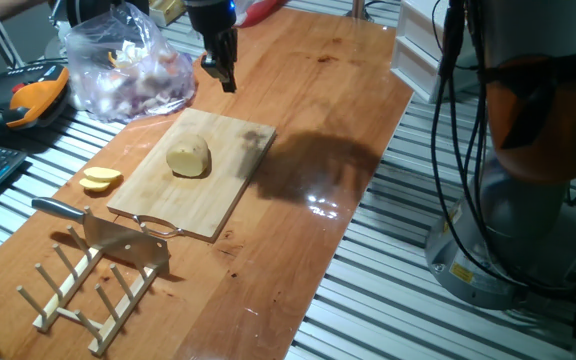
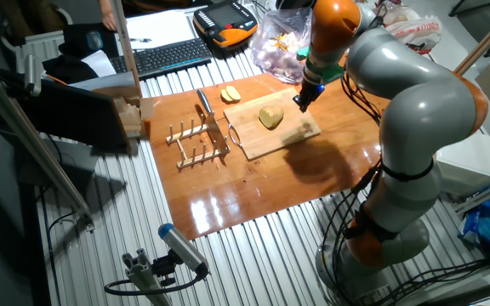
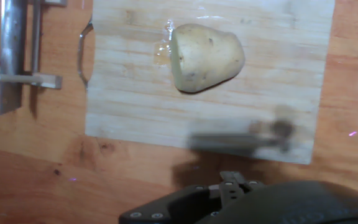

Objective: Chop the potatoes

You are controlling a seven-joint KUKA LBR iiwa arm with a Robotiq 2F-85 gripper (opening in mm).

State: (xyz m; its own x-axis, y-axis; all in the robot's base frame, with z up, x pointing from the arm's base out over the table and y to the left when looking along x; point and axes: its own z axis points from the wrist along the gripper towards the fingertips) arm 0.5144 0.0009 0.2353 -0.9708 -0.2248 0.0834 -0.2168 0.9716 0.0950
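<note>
One chunk: unpeeled potato chunk lies mid cutting board.
Slices: potato slices at board's 9 o'clock.
Gripper: gripper hovers at 12; jaws shut.

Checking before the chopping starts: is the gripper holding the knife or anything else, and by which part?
Nothing is held. The gripper hangs empty above the cutting board's far end; the knife sits in the wooden rack.

The table is varnished wood, glossy enough to mirror the lights, while the cutting board is paler, matt bare wood with a metal wire handle. The potato chunk's cut face has smooth, moist-looking flesh; near the table's far corner lies a crinkled clear plastic bag.
</note>
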